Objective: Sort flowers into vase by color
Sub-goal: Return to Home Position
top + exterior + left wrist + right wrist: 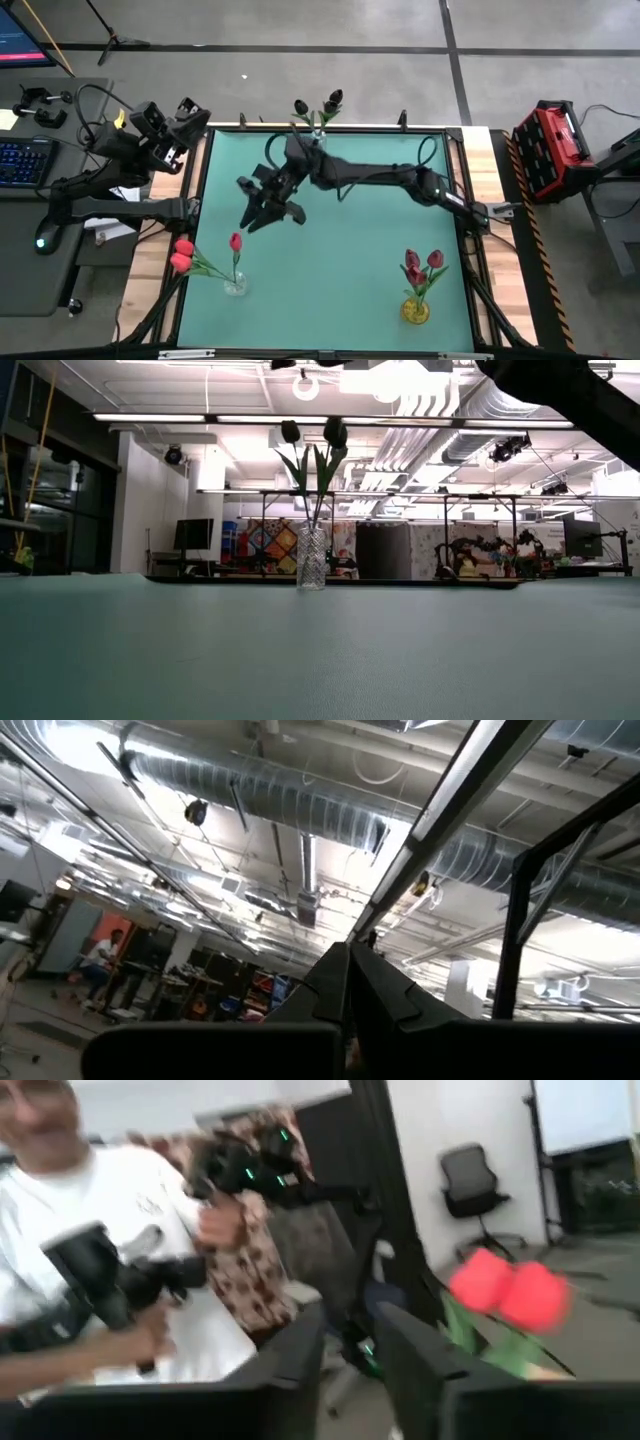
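Three vases stand on the green mat. A clear vase (318,135) at the far edge holds black tulips (312,435). In a clear vase (235,285) at the near left stand red tulips (182,255), which show blurred in the right wrist view (510,1295). A yellow vase (415,310) at the near right holds dark pink tulips (422,265). My right gripper (262,215) hangs above the mat's left half, pointing toward the red tulips; its fingers (300,1370) stand a narrow gap apart with nothing between them. My left gripper (190,112) is shut and raised beyond the table's far left corner.
A person in a white shirt (130,1280) stands beyond the table's near side, holding dark control handles. A red toolbox (555,150) sits off the right side. A keyboard (22,160) lies on a desk at the left. Bare green mat (340,260) lies between the vases.
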